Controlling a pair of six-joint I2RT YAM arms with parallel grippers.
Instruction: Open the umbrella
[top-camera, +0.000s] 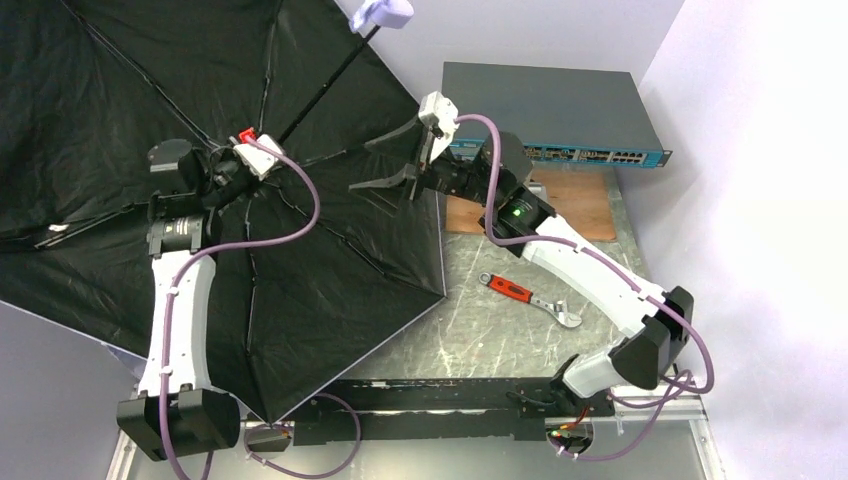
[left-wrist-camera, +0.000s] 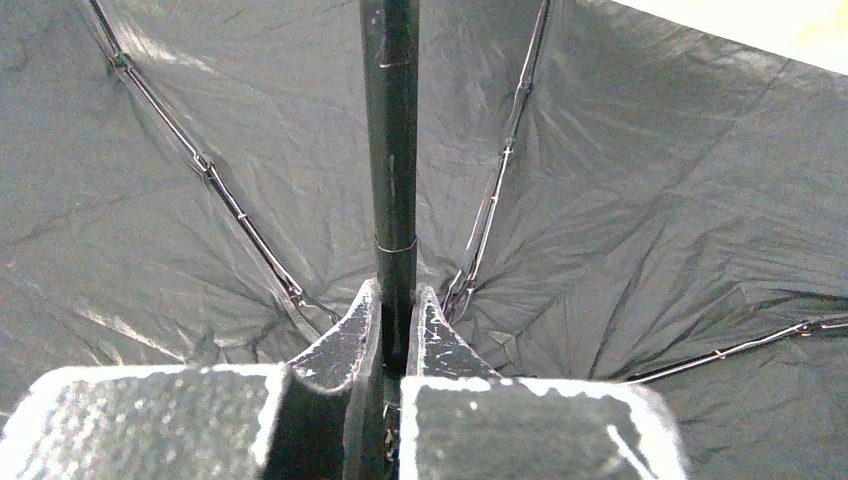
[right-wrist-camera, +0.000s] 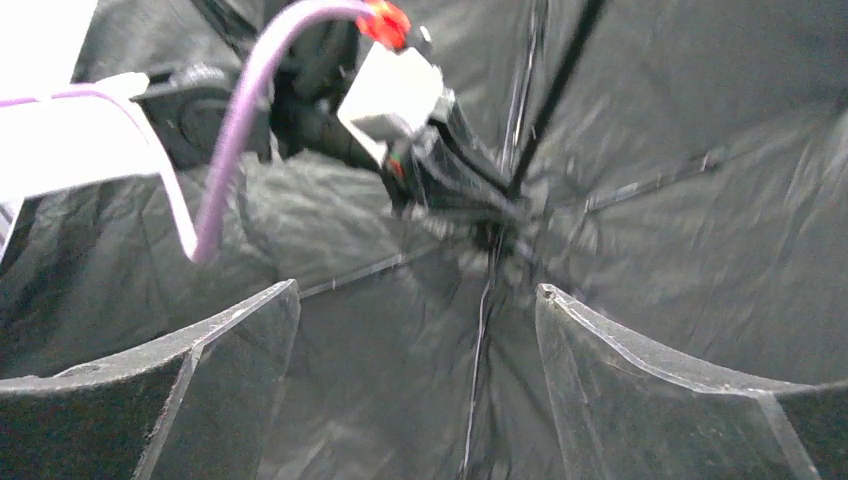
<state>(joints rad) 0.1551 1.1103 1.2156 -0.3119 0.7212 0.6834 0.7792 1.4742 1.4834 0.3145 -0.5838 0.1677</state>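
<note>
My left pincer (left-wrist-camera: 398, 308) is pressed together on the thin black shaft (left-wrist-camera: 390, 140) of the umbrella (top-camera: 330, 260). Its canopy lies open over the left side of the counter (top-camera: 480, 335). My right pincer (top-camera: 390, 163) is spread and empty, at the right part of the canopy.

so the umbrella (top-camera: 90, 130) runs off the top and left edges from above and hides the left half of the table (top-camera: 470, 330). Left wrist cam chops the shaft (left-wrist-camera: 390, 150) at the top edge. Right wrist cam is smeary, the hub (right-wrist-camera: 495, 225) is mush. Port labels on the switch (top-camera: 540, 100) are too tiny to read.
</note>
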